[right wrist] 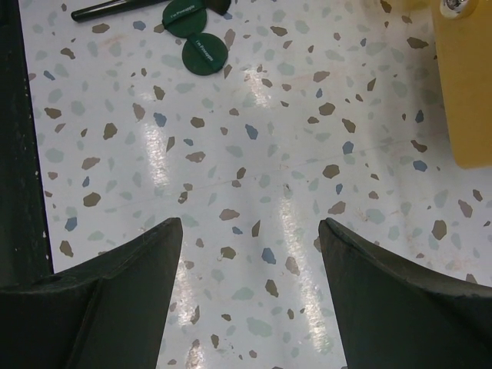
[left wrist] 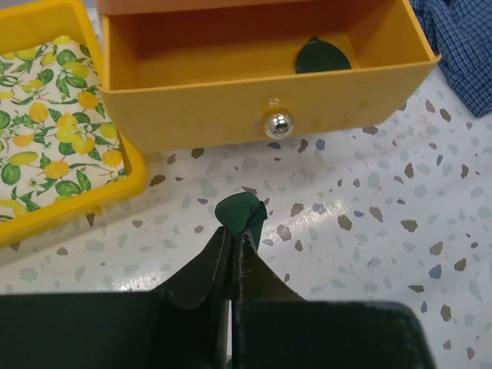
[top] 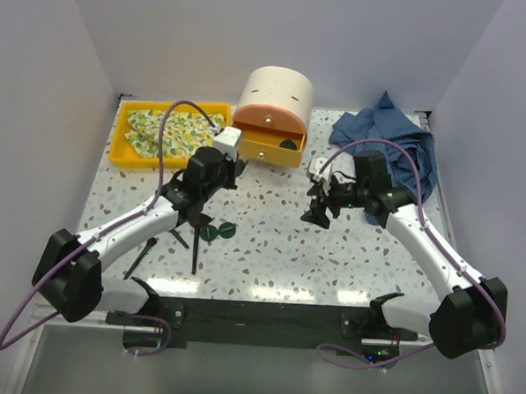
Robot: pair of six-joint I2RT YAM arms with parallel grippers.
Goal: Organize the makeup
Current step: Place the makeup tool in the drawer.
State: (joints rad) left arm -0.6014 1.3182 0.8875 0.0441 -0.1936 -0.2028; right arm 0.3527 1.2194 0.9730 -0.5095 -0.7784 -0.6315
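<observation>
My left gripper is shut on a dark green disc and holds it just in front of the open yellow drawer. In the top view the left gripper sits near the drawer. Another green disc lies inside the drawer. Two more green discs lie on the table, also seen in the right wrist view. Dark brushes lie beside them. My right gripper is open and empty above bare table. No palettes are in view.
A cream and orange round organizer stands behind the drawer. A yellow tray with the lemon-patterned cloth is at the back left. A blue cloth lies bunched at the back right.
</observation>
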